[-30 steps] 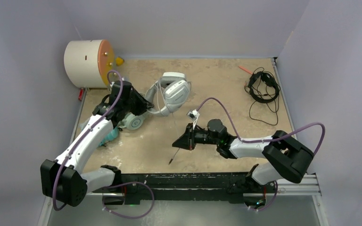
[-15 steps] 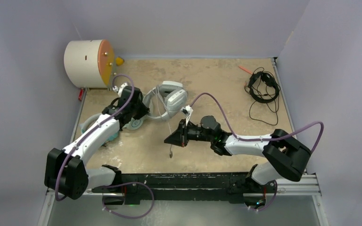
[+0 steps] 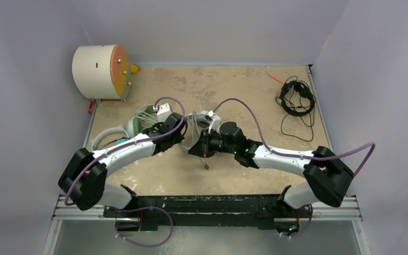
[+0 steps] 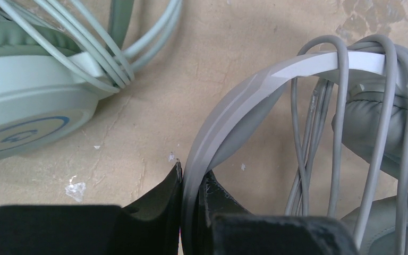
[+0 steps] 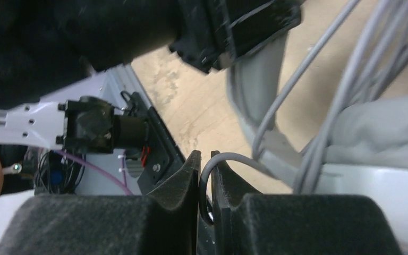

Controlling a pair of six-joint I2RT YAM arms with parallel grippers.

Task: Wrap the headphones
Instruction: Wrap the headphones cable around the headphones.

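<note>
Risk of cord slipping, loops unravelling: right claw [image 5: 204, 159] barely pinching thin grey cord [image 5: 228, 158]; left claw [image 4: 194, 178] clamped on large white-and-grey headset [image 4: 372, 122], mid-frame.

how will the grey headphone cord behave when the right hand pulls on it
Probably floppy: the grey cord bends in a tight loop at the right hand and drapes loosely over the headband. Wraps may slip on that smooth band, which looks stiff, arched in the left hand.
</note>
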